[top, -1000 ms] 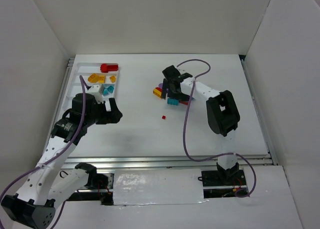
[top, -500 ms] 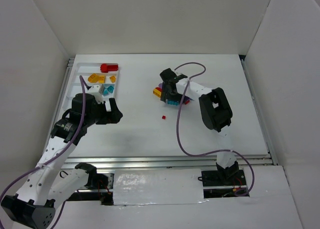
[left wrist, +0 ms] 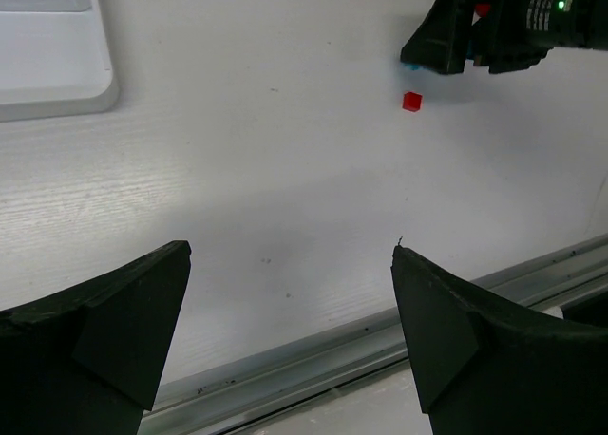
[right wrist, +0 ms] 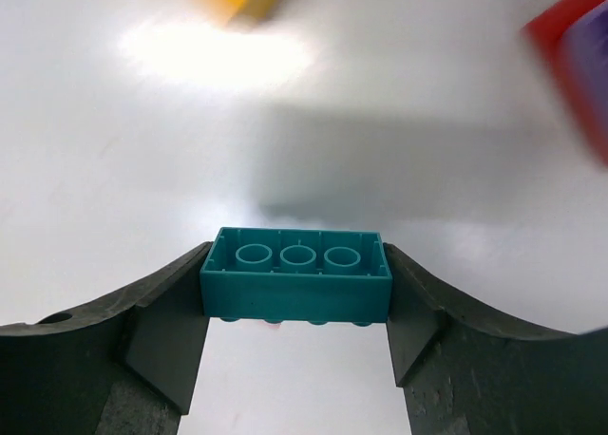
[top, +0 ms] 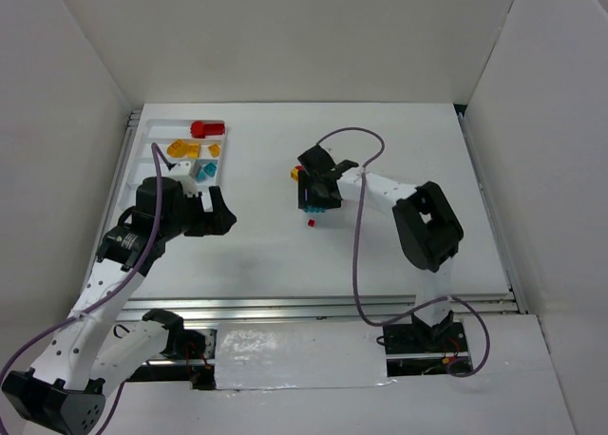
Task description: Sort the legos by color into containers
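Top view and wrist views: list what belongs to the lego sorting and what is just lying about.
Job: white tray; sorted bricks in it; teal brick in the right gripper; loose small red brick; loose yellow brick.
Not job: purple cable; metal rail.

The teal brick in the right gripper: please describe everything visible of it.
The teal brick is a rectangular piece of glossy plastic. Its hollow side, with three round tubes in a row, faces the wrist camera. It sits level, clamped at both short ends by the right gripper, over the white table.
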Controlling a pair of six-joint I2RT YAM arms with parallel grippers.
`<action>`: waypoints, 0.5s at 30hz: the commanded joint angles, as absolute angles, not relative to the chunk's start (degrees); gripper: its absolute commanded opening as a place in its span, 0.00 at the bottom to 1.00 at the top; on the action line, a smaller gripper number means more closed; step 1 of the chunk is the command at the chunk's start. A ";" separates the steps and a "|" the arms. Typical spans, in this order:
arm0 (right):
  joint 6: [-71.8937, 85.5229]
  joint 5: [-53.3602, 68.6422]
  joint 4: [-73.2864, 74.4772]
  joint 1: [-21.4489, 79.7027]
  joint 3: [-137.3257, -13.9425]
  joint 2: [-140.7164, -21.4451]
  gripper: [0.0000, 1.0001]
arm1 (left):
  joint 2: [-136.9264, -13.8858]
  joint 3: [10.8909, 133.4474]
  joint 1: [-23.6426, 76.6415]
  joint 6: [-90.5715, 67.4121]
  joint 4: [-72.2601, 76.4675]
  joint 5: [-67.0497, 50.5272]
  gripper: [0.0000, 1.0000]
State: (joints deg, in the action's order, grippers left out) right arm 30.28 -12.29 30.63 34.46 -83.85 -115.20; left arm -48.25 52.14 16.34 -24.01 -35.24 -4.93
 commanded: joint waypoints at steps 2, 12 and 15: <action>29.25 0.24 20.93 37.97 -75.44 -98.55 0.05 | -47.12 52.30 16.52 -24.26 -29.98 -12.82 0.99; 55.08 31.01 4.08 36.57 -61.71 -76.92 0.00 | -38.42 37.64 18.19 -38.13 9.77 -39.73 1.00; 66.76 38.57 -8.57 36.82 -54.53 -73.22 0.00 | -35.78 31.92 19.42 -36.39 18.68 -36.57 0.99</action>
State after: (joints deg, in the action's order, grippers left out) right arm 53.06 27.11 5.19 36.80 -59.75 -75.77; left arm -37.58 34.57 18.41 -34.50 -0.91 -33.12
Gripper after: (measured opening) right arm 0.721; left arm 0.994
